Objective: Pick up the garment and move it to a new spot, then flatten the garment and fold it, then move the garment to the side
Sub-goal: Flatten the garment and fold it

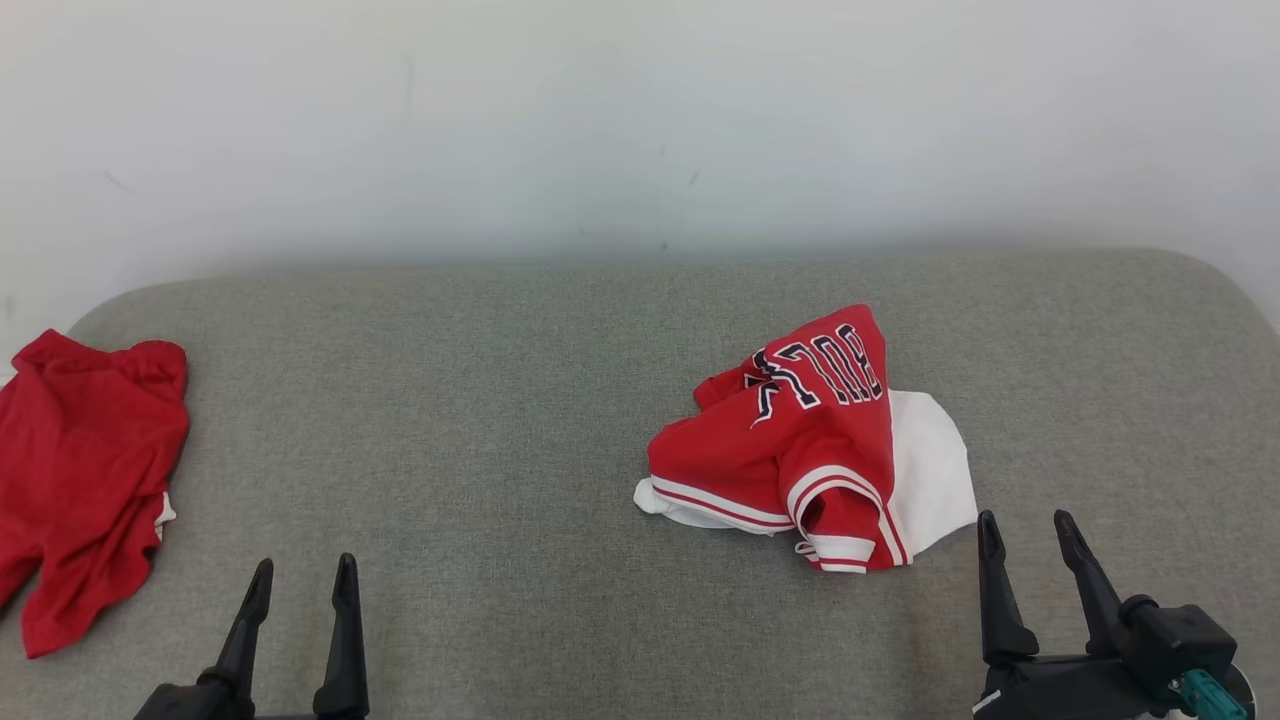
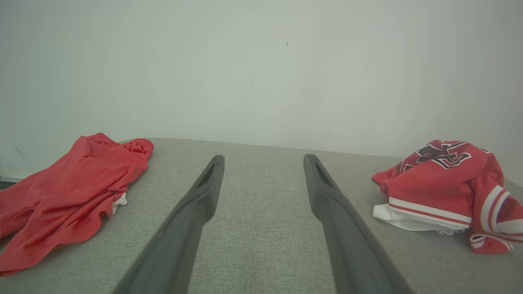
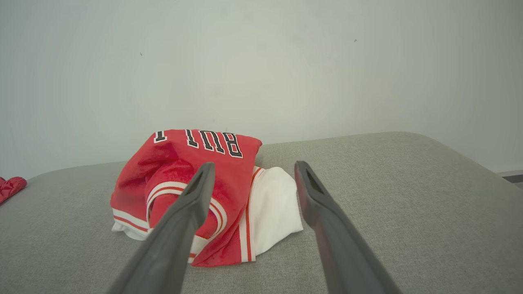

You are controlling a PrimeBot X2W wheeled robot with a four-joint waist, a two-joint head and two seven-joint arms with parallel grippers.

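A crumpled red and white garment (image 1: 800,450) with dark lettering lies in a heap on the grey padded surface (image 1: 480,400), right of centre. My right gripper (image 1: 1025,520) stands open just in front of and to the right of it, apart from the cloth. In the right wrist view the garment (image 3: 175,159) sits close ahead, behind the open right gripper (image 3: 254,165). My left gripper (image 1: 305,565) is open near the front left, with nothing in it. In the left wrist view the left gripper (image 2: 264,159) points at bare surface, with the garment (image 2: 441,183) far to the right.
A second, plain red piece of clothing (image 1: 90,470) lies spread at the surface's left edge, also seen in the left wrist view (image 2: 69,192). A pale wall (image 1: 640,120) rises behind the surface. Bare grey padding stretches between the two cloth items.
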